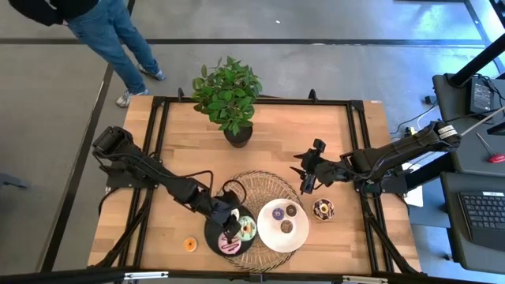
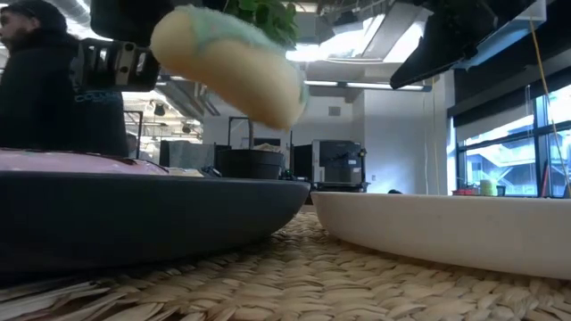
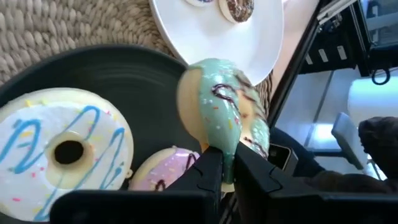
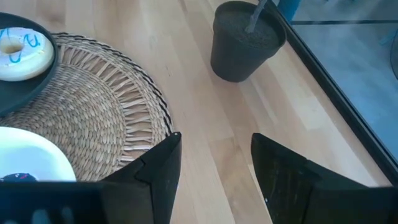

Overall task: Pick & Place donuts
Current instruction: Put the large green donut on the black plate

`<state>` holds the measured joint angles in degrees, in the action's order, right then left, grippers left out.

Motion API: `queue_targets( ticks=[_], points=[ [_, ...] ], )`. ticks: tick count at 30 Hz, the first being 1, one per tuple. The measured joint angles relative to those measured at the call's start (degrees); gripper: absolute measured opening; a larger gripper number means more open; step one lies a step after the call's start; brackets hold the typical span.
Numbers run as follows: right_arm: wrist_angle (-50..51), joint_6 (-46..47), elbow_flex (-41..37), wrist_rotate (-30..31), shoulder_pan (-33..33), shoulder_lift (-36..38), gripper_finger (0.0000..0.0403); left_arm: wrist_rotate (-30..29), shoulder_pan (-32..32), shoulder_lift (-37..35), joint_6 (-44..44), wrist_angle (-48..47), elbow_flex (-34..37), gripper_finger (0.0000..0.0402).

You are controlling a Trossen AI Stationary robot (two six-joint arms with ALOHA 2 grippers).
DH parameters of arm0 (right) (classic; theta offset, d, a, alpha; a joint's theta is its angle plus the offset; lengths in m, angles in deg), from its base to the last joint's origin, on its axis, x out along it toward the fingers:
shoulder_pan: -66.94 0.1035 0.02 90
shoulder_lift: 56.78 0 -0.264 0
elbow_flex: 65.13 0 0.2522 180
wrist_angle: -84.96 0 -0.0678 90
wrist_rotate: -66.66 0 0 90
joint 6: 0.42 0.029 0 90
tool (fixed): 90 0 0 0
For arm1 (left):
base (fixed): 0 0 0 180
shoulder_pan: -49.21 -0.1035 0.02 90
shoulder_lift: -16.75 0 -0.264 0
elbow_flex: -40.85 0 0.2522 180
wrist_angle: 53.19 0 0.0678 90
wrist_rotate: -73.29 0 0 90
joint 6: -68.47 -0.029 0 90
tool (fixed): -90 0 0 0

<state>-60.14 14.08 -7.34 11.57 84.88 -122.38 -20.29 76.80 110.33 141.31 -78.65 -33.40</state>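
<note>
High view shows the sorting well along but not finished. Right under the left gripper (image 1: 230,226) sits the black plate (image 1: 213,235), which already carries a white donut (image 3: 62,152) with blue icing lines and a pink donut (image 3: 165,171) beside it. Just beyond that gripper, on the same woven mat (image 1: 264,188), the white plate (image 1: 268,237) holds three small donuts: a purple one (image 1: 278,213), a brown one (image 1: 291,211) and another dark one (image 1: 286,227). Two look left to do, by my reading: a chocolate sprinkled donut (image 1: 323,209) on the bare wood, close below the right gripper (image 1: 306,180), and an orange mini donut (image 1: 189,244) on the wood on the far side of the black plate.

Left wrist view has the left gripper's fingers pressed onto the rim of the mint-green donut (image 3: 227,115), pinching it on edge and holding it clear above the black plate; the low view confirms it hangs in the air. The right gripper hovers over the mat's edge, fingers partly open and holding nothing.
</note>
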Motion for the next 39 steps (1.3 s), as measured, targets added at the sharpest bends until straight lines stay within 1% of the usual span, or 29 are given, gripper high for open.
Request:
queue_targets(
  ticks=[5,10,18,33,39],
  points=[
    [0.06,-0.09,0.0,-0.01,0.0,0.0,0.0195,-1.11,0.0,0.07,0.0,-0.23,0.0,0.0024],
    [0.11,-0.11,-0.06,-0.01,-0.01,0.0,0.0195,-1.26,0.0,1.94,-0.46,-0.26,0.0,0.0024],
    [0.22,-0.07,-0.15,-0.02,0.0,-0.02,0.0195,0.27,-0.11,3.86,0.86,0.13,-0.02,0.0024],
    [1.04,0.0,-0.15,-0.02,-0.01,-0.02,0.0195,0.07,-0.11,3.91,1.35,-0.55,0.0,0.0035],
    [1.05,-0.11,-0.15,-0.02,0.0,-0.02,0.0195,-0.24,-0.33,3.91,-0.52,-0.53,0.0,0.004]
  ],
)
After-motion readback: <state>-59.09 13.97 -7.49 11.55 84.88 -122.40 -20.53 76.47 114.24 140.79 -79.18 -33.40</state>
